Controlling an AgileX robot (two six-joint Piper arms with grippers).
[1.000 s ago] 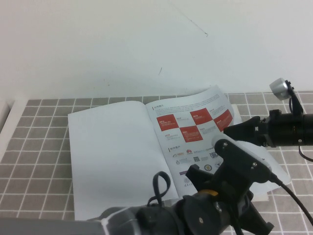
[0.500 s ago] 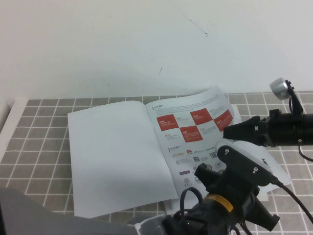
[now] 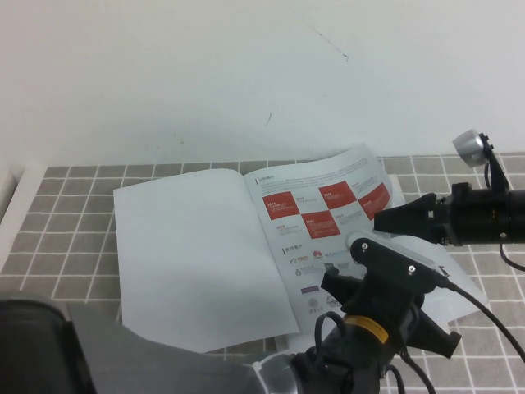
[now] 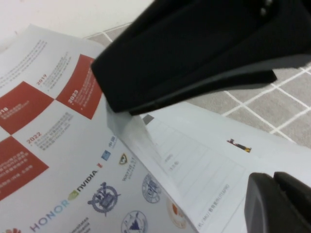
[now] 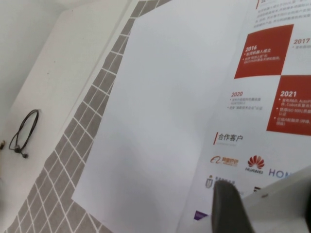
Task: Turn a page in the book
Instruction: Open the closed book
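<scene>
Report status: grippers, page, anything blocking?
Left gripper open over the page lower edge, no grip yet. Right gripper open at its right edge. Book open, right page curling up, left arm blocking its lower part.

The left arm [image 3: 385,304] hides the lower right corner of the page [image 3: 328,205], whose small logos blur.

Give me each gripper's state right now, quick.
Left gripper: open, jaws either side of the page's lifted edge.
Right gripper: open, empty, beside the book.

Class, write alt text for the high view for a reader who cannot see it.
A large glossy white book lies open on a grey tiled table; the left hand hovers over its red-checkered logo page, while the open right hand waits at that page's right edge.
</scene>
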